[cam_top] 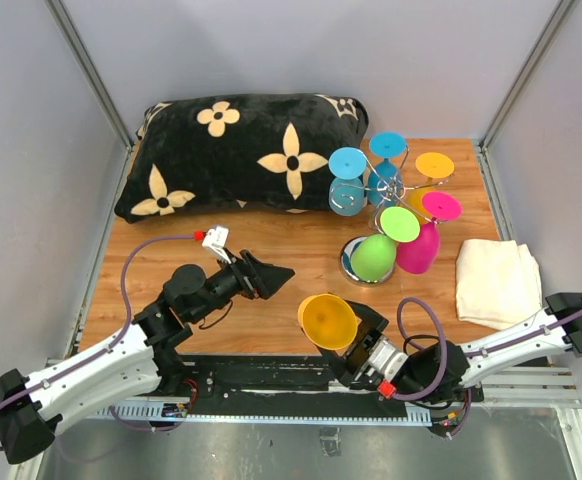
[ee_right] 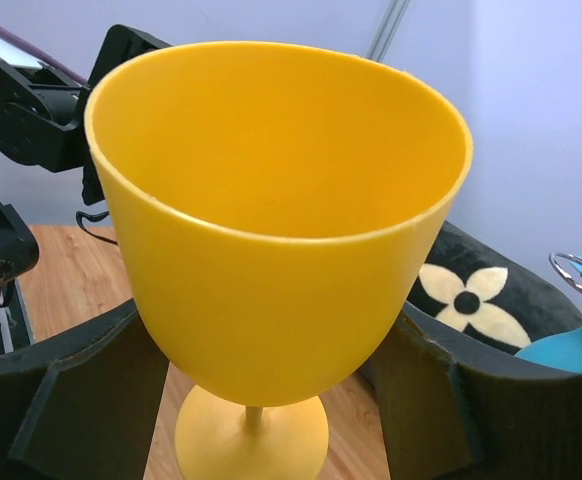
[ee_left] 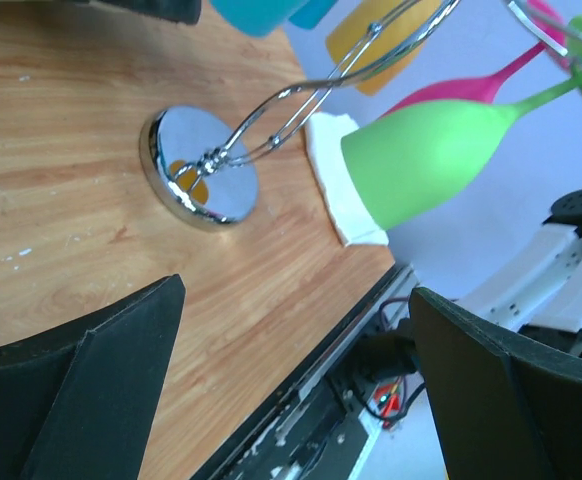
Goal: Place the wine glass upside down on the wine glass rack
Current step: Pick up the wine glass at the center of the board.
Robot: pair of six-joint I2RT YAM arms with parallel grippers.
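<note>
A yellow wine glass [cam_top: 326, 320] [ee_right: 271, 220] sits between the pads of my right gripper [cam_top: 359, 338] [ee_right: 271, 395], which is shut on its bowl. Its mouth faces the wrist camera and its foot [ee_right: 251, 440] shows below, over the wood. The wine glass rack [cam_top: 355, 262] [ee_left: 199, 165] stands at the right back, a chrome stand on a round mirrored base. Blue [cam_top: 348, 185], orange [cam_top: 433, 168], pink [cam_top: 421, 245] and green [cam_top: 376, 255] [ee_left: 431, 160] glasses hang on it upside down. My left gripper [cam_top: 276, 275] [ee_left: 296, 380] is open and empty, left of the rack's base.
A black pillow with cream flowers [cam_top: 241, 150] lies along the back. A folded white cloth [cam_top: 496, 280] [ee_left: 336, 190] lies right of the rack. Grey walls with metal posts close in the table, and a black rail [cam_top: 271, 372] runs along its near edge.
</note>
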